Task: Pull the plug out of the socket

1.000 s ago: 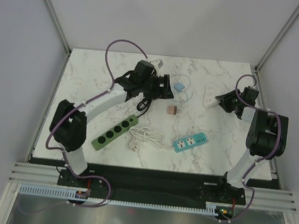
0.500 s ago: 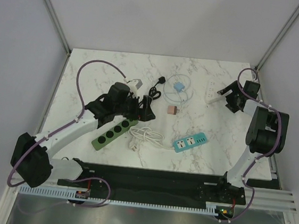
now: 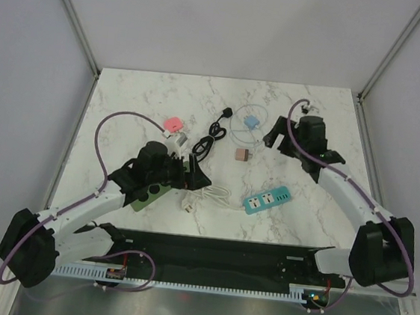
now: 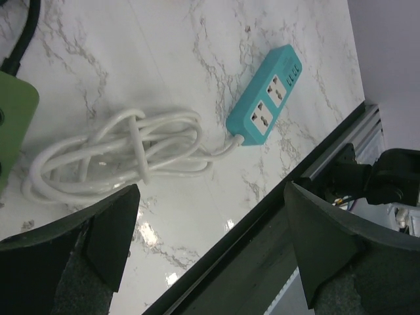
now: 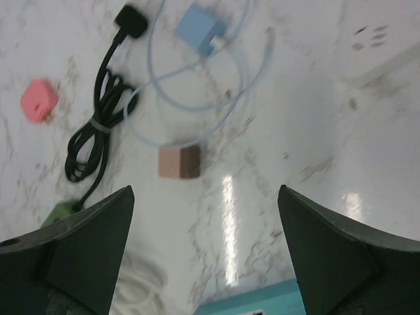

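Hovering over the marble table (image 3: 126,96), the left gripper (image 4: 211,190) is standing with its jaws spread wide and is gripping nothing. Beneath it, a coiled white cable (image 4: 118,154) is lying between the end of a green power strip (image 4: 13,125) and a teal power strip (image 4: 266,95), and the cable is running into the teal one. The right gripper (image 5: 205,190) is likewise hanging with its jaws wide apart and is carrying nothing; it is facing a brown cube adapter (image 5: 179,161). The blue plug (image 5: 200,29) is lying loose on the table at the far centre, well apart from the white socket strip (image 5: 384,42), which is showing blurred at the upper right of the right wrist view. A black plug (image 5: 133,16) is resting just left of the blue plug, with its bundled black cable (image 5: 92,138) trailing toward the green power strip. A pink plug (image 5: 38,100) is lying by itself farther left.
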Robot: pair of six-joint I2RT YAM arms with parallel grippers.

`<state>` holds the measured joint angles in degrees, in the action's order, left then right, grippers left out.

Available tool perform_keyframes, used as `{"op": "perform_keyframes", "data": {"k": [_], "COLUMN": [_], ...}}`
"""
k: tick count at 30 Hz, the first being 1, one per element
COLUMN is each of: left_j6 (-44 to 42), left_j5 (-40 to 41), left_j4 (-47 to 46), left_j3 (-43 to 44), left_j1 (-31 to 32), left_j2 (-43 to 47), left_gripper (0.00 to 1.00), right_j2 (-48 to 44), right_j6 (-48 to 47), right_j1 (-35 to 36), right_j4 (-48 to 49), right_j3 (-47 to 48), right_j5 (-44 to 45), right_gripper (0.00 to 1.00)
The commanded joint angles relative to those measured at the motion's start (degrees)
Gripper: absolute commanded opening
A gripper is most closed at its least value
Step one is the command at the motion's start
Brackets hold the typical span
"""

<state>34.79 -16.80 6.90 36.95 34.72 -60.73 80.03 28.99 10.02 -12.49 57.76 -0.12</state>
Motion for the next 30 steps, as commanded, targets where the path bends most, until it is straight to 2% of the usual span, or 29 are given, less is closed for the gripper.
{"op": "perform_keyframes", "data": {"k": [1,5,6,8,10,16,17,19,20,21,26,30], "left_j6": [5.37,9.15,10.90,12.58,14.78,21.54,22.60,22.52,22.26,22.26,22.00,22.08], "left_j5": [-4.99,-7.46,-7.55,-7.99,-8.16,-9.13,-9.30,-8.78,-8.78,-9.74,-10.89,-11.32], "left_j4": [-10.39,-23.29,-25.68,-30.77,-31.85,-32.04,-31.68,-20.86,-17.22,-14.57,-14.99,-13.22], "left_j3": [-6.17,-18.27,-20.49,-26.98,-30.52,-42.38,-45.44,-44.86,-44.69,-44.60,-44.60,-44.51], "left_j1": [-0.18,-0.09,-0.18,-0.09,-0.09,-0.18,-0.18,-0.09,-0.09,-0.09,-0.09,-0.09], "left_j2": [3.42,9.03,10.62,16.24,20.63,43.03,50.37,57.79,65.05,66.08,63.27,65.56], "left_gripper": [0.96,0.98,0.98,0.99,1.00,1.00,1.00,1.00,1.00,1.00,1.00,1.00], "right_j2": [-6.27,-14.44,-18.12,-21.57,-26.05,-36.86,-38.44,-43.89,-47.73,-49.69,-63.47,-69.91], "right_j6": [1.66,7.82,8.88,12.04,14.24,20.92,21.71,24.61,25.06,25.67,28.40,29.28], "right_j1": [7.54,15.62,16.43,17.31,17.40,17.40,17.40,17.40,17.40,17.49,17.49,17.49], "right_j4": [2.02,12.82,18.93,23.63,27.16,25.15,25.06,25.15,26.02,26.29,23.22,19.26], "right_j3": [-7.90,-20.46,-26.23,-31.98,-38.75,-48.17,-49.22,-52.82,-55.27,-56.34,-63.98,-65.14], "right_j5": [0.39,-2.86,-3.13,-4.27,-3.75,1.52,1.87,3.54,3.63,4.16,6.18,5.06], "right_gripper": [0.98,0.98,0.98,0.98,0.98,0.98,0.98,0.98,0.98,0.98,0.98,0.98]}}
